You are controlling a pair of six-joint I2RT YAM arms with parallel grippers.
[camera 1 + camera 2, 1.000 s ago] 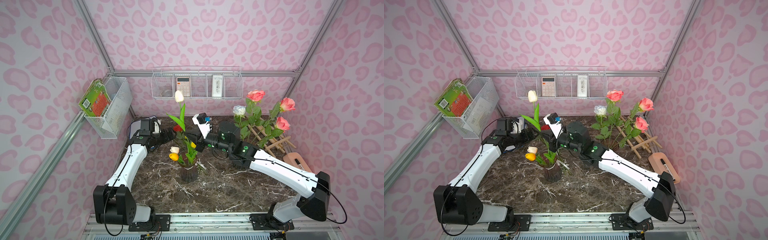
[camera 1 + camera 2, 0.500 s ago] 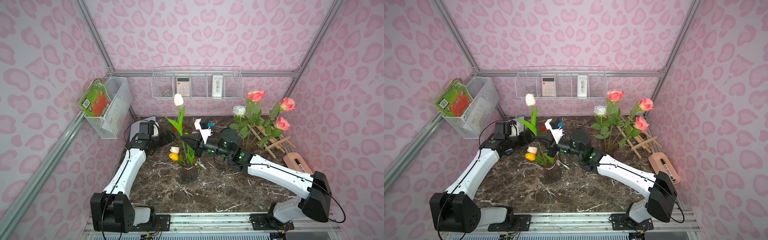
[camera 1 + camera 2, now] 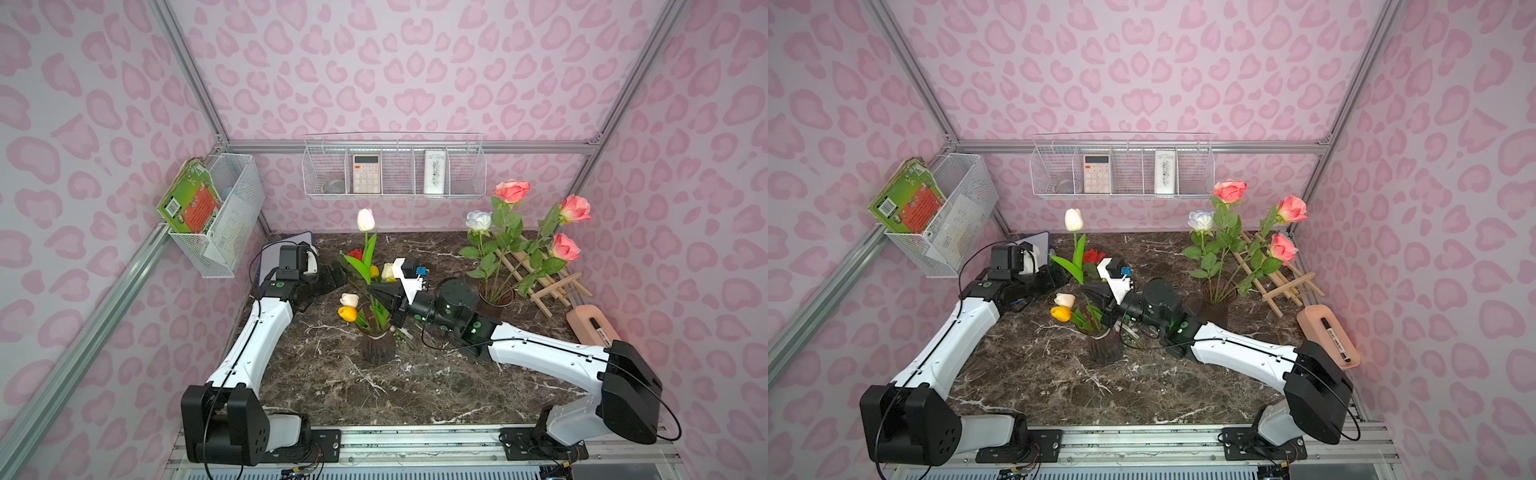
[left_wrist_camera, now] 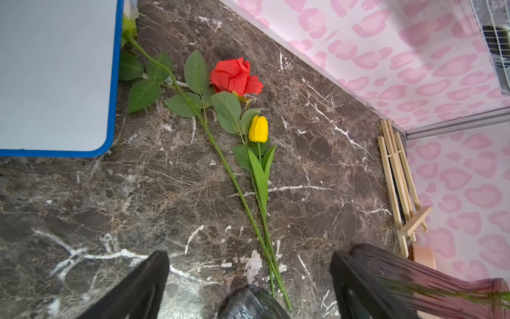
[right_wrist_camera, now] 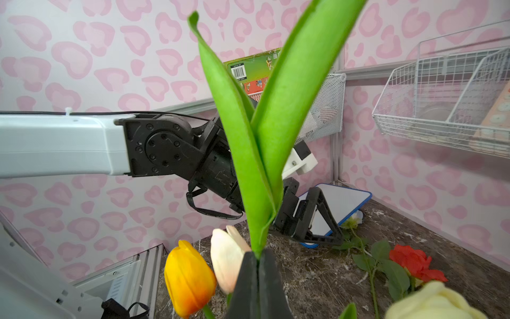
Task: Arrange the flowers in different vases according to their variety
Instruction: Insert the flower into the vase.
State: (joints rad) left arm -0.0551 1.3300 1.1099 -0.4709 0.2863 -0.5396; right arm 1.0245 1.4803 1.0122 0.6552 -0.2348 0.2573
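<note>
My right gripper (image 5: pixel 259 259) is shut on the green stem of a white tulip (image 3: pixel 365 219), which stands upright over the front ribbed vase (image 3: pixel 377 347). That vase (image 3: pixel 1104 349) holds an orange-yellow tulip (image 5: pixel 189 279) and a cream tulip (image 5: pixel 227 256). Whether the held stem's lower end is inside the vase is hidden by leaves. My left gripper (image 4: pixel 248 258) is open above the table at the back left. Below it lie a red rose (image 4: pixel 234 76) and a yellow tulip (image 4: pixel 258 129). The back right vase (image 3: pixel 496 297) holds several roses.
A blue-rimmed whiteboard (image 4: pixel 55 77) lies at the back left corner. A wooden trellis (image 3: pixel 540 286) and a pink holder with a marker (image 3: pixel 1329 334) sit at the right. Wire baskets (image 3: pixel 392 170) hang on the walls. A cream bloom (image 5: pixel 430 301) shows close to the right wrist camera.
The right gripper has come down and forward with the white tulip, bringing its bloom lower over the front vase. The left arm has shifted slightly, its jaws still open.
</note>
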